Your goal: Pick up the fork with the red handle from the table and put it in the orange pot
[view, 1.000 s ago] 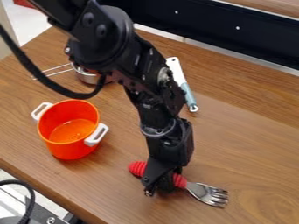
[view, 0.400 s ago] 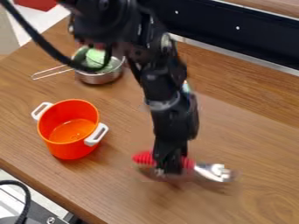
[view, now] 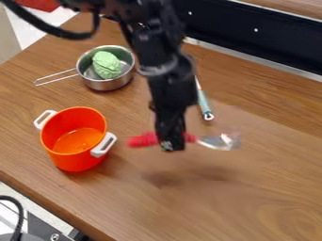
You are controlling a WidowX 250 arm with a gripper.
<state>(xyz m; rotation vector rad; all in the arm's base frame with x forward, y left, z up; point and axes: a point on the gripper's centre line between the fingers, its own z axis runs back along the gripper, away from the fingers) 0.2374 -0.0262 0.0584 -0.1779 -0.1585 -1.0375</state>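
Note:
The black gripper [view: 171, 145] hangs over the middle of the wooden table, shut on a fork with a red ribbed handle [view: 143, 140]. The fork is raised above the surface, its shadow falling on the wood below. It lies roughly level, with the metal head [view: 219, 141] to the right and the handle end to the left. Just left of the handle stands an orange pot [view: 75, 160] with two white handles.
A metal saucepan [view: 108, 84] holding a green, rounded object [view: 106, 64] stands at the back left. Behind the gripper lies a utensil with a light blue handle [view: 204, 104]. A black panel [view: 264, 35] borders the table's back edge [view: 264, 63].
The gripper has lifted the fork off the table and carried it toward the back and slightly left. The saucepan and the green object have come into view from behind the arm.

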